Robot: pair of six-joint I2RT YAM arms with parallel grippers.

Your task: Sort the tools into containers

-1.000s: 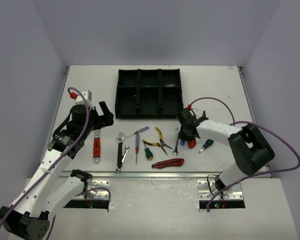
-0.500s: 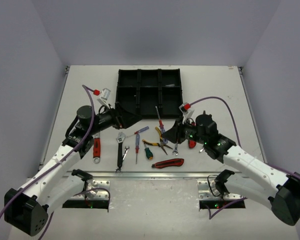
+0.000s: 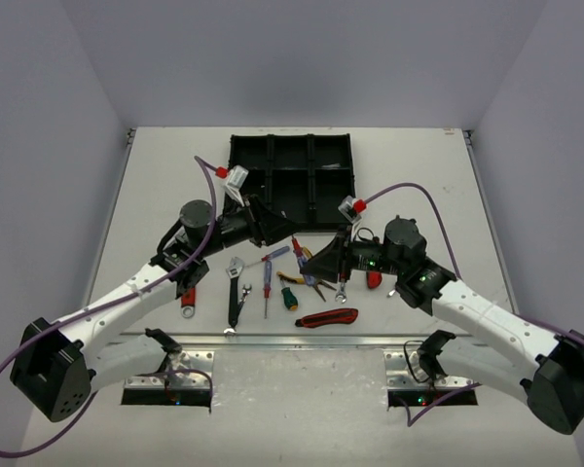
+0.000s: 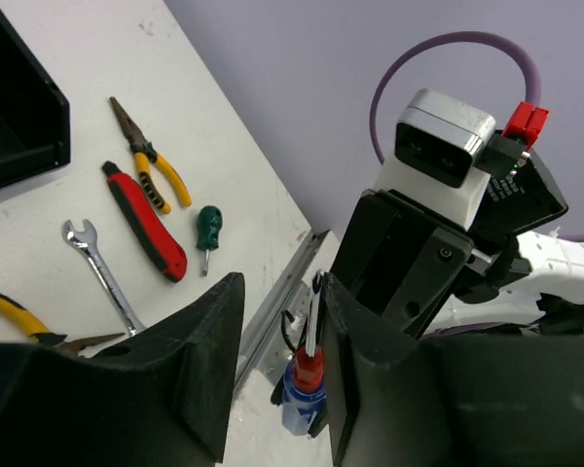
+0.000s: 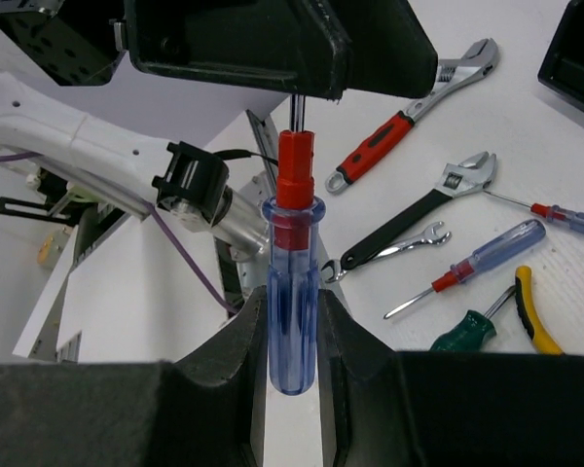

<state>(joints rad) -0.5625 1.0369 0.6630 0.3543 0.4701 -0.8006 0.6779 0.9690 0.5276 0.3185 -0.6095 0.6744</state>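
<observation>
Mid-air just short of the black tray [image 3: 341, 141]: right gripper [image 5: 292, 309] clamped on the blue-handled screwdriver [image 5: 293, 243] by its handle, shaft sitting off-centre between the parted jaws of left gripper [image 4: 280, 287]; handover likely, so centre the shaft, close left fully, only then release right.

Looking like a robot lab test cell: a left arm [image 3: 127, 297] and right arm [image 3: 487, 313] are sitting bolted to metal plates [image 3: 197, 352] at a bare white table [image 3: 419, 175], plain lavender walls [image 3: 292, 58] are boxing it in, and purple cables [image 3: 409, 187] are looping off the arms.
</observation>
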